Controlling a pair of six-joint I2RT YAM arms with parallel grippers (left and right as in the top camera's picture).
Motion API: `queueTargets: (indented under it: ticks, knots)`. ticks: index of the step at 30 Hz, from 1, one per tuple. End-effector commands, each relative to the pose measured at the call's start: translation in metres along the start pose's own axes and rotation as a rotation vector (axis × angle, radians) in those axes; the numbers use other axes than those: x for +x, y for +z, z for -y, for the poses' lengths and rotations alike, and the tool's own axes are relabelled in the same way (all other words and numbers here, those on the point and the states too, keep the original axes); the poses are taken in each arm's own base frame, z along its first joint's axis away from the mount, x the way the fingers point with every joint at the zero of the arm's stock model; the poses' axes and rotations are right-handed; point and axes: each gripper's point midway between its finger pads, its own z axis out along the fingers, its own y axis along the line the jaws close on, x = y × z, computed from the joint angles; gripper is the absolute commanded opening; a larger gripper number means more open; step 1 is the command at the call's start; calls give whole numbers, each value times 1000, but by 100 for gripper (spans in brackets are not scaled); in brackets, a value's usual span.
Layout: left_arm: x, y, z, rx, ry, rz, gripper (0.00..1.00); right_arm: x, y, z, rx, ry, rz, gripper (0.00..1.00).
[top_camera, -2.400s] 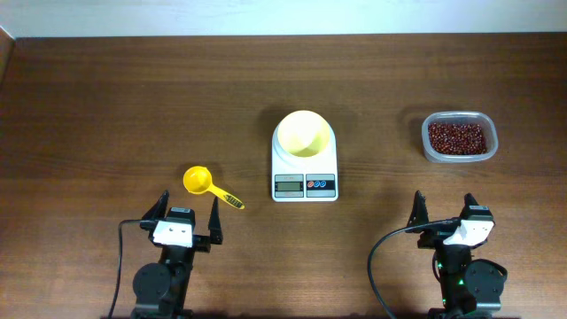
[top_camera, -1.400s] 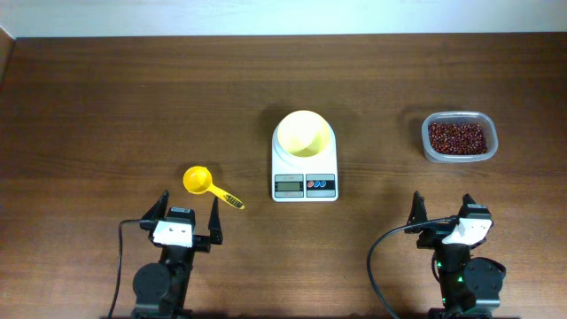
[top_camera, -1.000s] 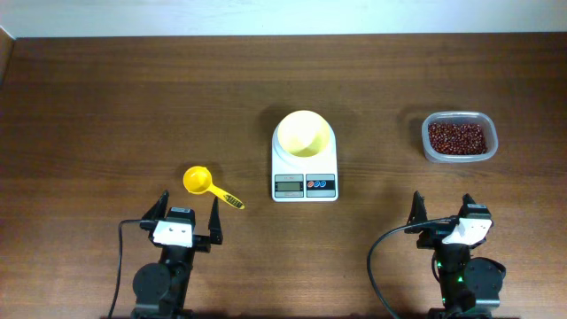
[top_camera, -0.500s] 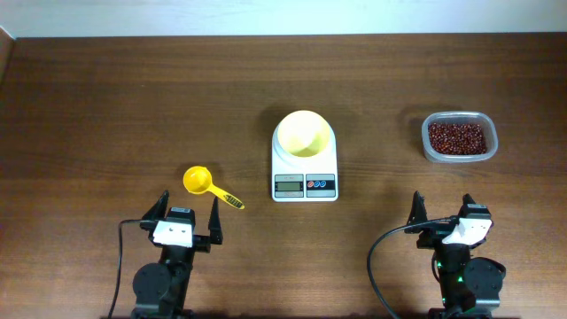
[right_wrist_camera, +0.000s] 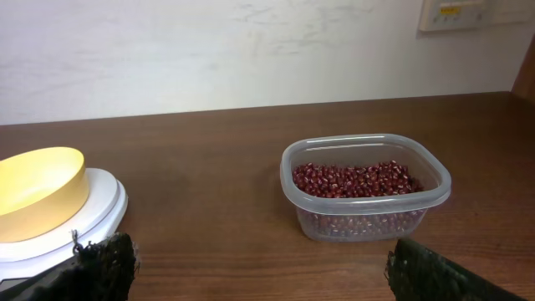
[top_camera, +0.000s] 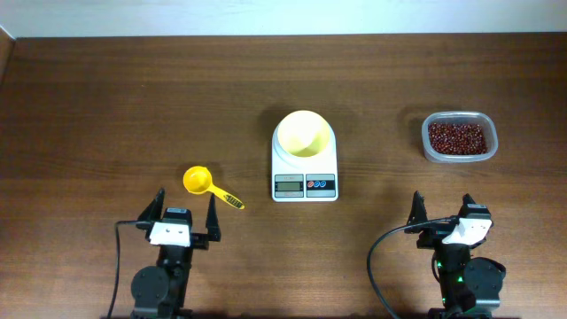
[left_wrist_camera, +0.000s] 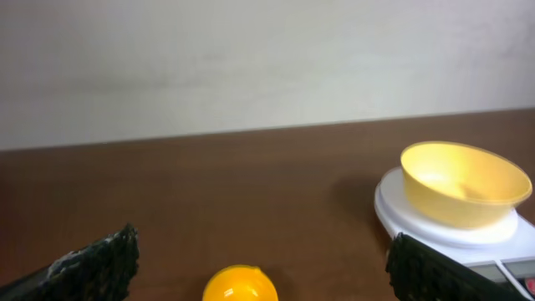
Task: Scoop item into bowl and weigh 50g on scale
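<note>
The small round pale yellow bowl (top_camera: 304,133) sits on the white rectangular digital scale (top_camera: 306,173) at the centre of the brown wooden worktop (top_camera: 124,97), so whatever goes into it is weighed directly. It looks empty. The tiny dark red-brown beans (top_camera: 457,136) lie heaped in a clear rounded-rectangular plastic tub (top_camera: 459,114), right of the scale and ahead of the right end effector (top_camera: 444,198), well apart from it. A yellow handled plastic scoop (top_camera: 201,182) lies just ahead of the left end effector (top_camera: 187,197), its handle angled back and to the right, probably the first thing to pick up. Both end effectors have their fingers spread apart and hold nothing.
</note>
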Motion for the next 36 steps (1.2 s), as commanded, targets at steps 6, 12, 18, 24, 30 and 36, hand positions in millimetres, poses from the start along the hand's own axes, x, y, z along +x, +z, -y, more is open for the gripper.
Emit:
queueTargets:
  ticks: [6,12,18,24,30,36]
  knots:
    - [-42,-8,-24,-130,-15,116,99,5,1,0,1,-1,-13,99]
    - [-65,-17,-34,-177,-20,138,99,5,1,0,1,-1,-13,99]
    - [-83,-27,-43,-221,-17,70,99,5,1,0,1,-1,-12,99]
    - [-111,-23,-53,-267,-53,-36,99,5,1,0,1,-1,-12,99]
    - [-125,0,-54,-270,-132,-211,99,5,1,0,1,-1,-13,99]
    - [-117,29,-20,-79,-175,-422,99,5,1,0,1,-1,-13,99]
